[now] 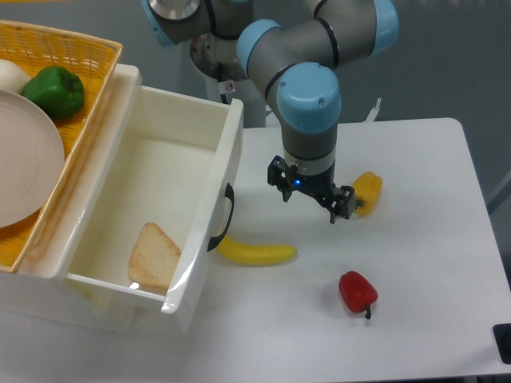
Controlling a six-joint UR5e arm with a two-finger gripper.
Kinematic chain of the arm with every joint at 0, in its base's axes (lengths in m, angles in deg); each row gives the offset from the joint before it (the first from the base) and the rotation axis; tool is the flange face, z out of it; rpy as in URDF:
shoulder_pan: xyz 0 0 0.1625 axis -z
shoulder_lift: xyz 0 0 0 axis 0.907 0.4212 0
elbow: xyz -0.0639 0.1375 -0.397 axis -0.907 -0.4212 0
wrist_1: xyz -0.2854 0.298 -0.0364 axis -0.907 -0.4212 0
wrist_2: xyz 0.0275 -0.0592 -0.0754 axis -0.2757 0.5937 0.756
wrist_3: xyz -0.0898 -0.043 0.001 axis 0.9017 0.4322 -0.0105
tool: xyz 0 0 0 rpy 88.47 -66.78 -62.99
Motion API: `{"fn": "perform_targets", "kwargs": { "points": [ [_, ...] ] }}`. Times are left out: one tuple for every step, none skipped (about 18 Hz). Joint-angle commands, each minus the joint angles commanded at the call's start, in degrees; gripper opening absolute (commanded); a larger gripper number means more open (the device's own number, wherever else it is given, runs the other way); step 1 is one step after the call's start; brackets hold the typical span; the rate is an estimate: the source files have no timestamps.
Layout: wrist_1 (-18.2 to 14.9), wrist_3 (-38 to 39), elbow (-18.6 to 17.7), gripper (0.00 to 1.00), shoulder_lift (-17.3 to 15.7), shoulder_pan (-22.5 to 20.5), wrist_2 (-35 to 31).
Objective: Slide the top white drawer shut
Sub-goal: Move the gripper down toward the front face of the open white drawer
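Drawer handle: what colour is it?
Black, on the open white drawer; handle shows in the only camera view.

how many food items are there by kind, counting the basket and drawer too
peppers: 3 (green pepper in the basket, yellow pepper and red pepper on the table)
banana: 1
toast slice in the top white drawer: 1
white round item in the basket, kind unclear: 1
total: 6
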Motion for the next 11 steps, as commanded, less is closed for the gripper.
{"fn": "perform_targets", "kwargs": {
  "points": [
    [-0.09,0.0,-0.44,1.0,0.17,0.0,0.0],
    [-0.09,0.09,-0.61,1.0,0.35,0.0,0.0],
    [-0.09,0.09,-0.7,1.0,0.61,0.0,-0.09],
    [-0.09,0.09,-1.05,1.0,0.7,-0.09,-0.09],
    [-0.09,0.17,-1.32,1.0,0.79,-0.09,0.0],
    [-0.09,0.44,-1.32,1.0,0.88,-0.17,0.09],
    [-0.09,1.22,-1.41,1.0,1.23,-0.26,0.35],
    [-0.09,2.54,-1.58,1.0,1.41,-0.18,0.61],
    [-0.09,3.59,-1.84,1.0,1.67,-0.17,0.7],
    [-0.09,4.3,-1.85,1.0,2.02,-0.09,1.23],
    [-0.09,4.74,-1.93,1.0,2.37,-0.09,2.27]
  ]
}}
